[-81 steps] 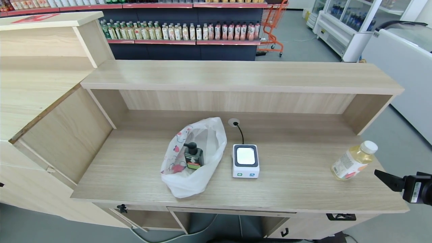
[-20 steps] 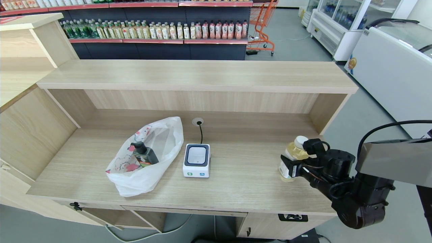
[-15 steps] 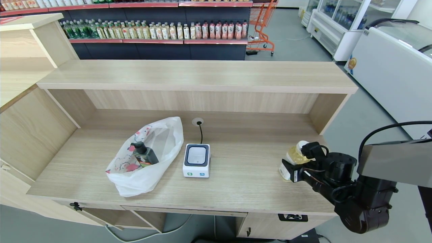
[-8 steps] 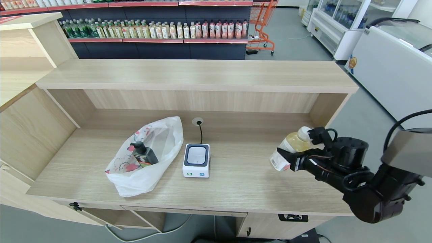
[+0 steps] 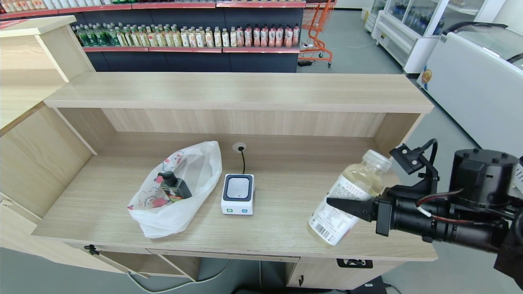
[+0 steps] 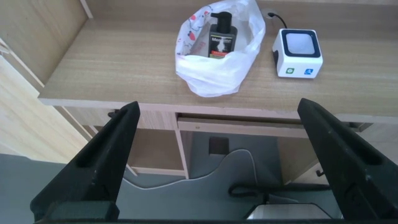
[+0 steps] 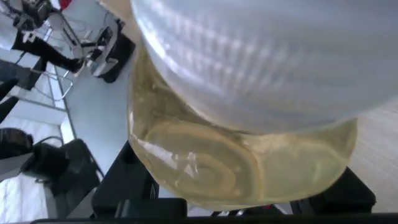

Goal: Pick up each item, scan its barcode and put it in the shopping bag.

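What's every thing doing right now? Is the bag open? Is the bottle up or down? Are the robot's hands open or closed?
drink bottle: cap on, tilted, held above the counter.
right gripper: shut on the drink bottle.
left gripper: open, empty.
shopping bag: open, lying on the counter.
pump bottle: inside the shopping bag.
scanner: flat on the counter, cable attached.
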